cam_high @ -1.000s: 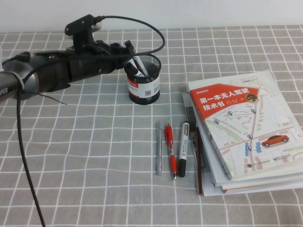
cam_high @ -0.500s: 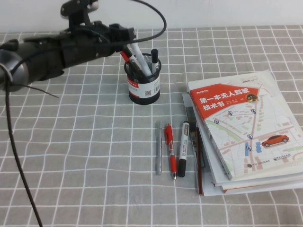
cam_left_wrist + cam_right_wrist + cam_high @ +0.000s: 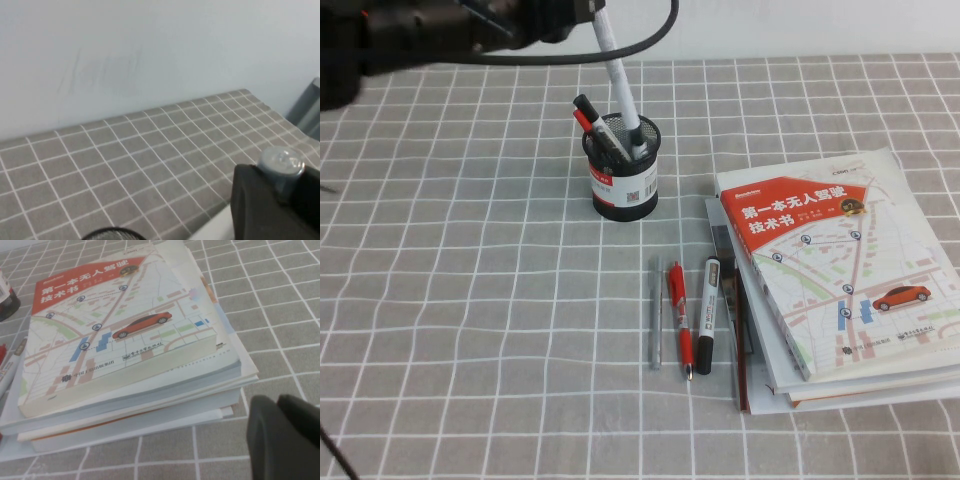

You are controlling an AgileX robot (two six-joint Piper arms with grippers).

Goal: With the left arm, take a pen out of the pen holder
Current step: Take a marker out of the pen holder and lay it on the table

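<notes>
The left gripper (image 3: 582, 10) is sitting at the far edge of the high view, having climbed from just above the pen holder (image 3: 621, 185) half a second ago. Its fingers are closing narrowly on the top of a white pen (image 3: 617, 75), which is hanging slanted below them. Most of the barrel has come up clear of the rim, while the tip is still dipping inside the holder. The holder is staying where it was, with a red pen and a dark pen (image 3: 592, 122) still leaning in it below the fingers. Three loose pens (image 3: 680, 315) and the book stack (image 3: 830, 270) are lying unmoved on the checked cloth (image 3: 470, 330), well apart from the fingers.

The left wrist view is showing what the high view is cutting off: the pen's grey round end is poking out between the black fingers (image 3: 255, 200), and the holder's rim is showing as a dark arc beneath them. Only the right wrist view is catching the right gripper (image 3: 285, 437), which is resting near a corner of the book stack; whether it is open or closed cannot be told.
</notes>
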